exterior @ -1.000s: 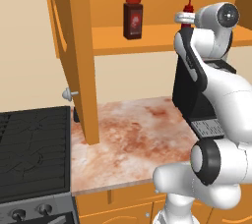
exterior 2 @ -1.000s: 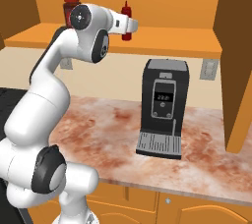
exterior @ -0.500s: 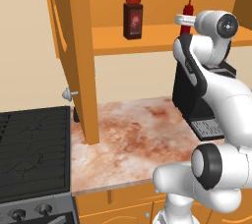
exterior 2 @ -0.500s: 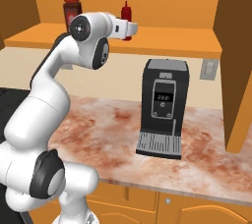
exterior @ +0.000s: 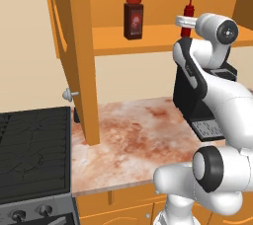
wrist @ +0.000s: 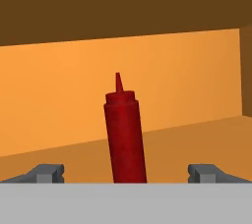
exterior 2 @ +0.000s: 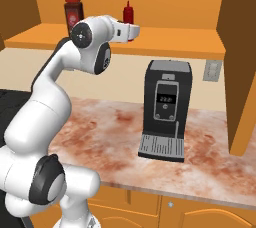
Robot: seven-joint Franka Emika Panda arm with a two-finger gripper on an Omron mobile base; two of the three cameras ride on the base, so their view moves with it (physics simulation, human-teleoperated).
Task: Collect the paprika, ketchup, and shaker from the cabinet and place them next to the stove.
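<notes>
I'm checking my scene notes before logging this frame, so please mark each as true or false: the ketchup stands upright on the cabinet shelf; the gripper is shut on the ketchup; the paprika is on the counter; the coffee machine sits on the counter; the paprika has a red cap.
1. The ketchup stands upright on the cabinet shelf. True.
2. The gripper is shut on the ketchup. False: its fingers are spread wide, the bottle between them untouched.
3. The paprika is on the counter. False: it stands on the shelf.
4. The coffee machine sits on the counter. True.
5. The paprika has a red cap. True.
</notes>
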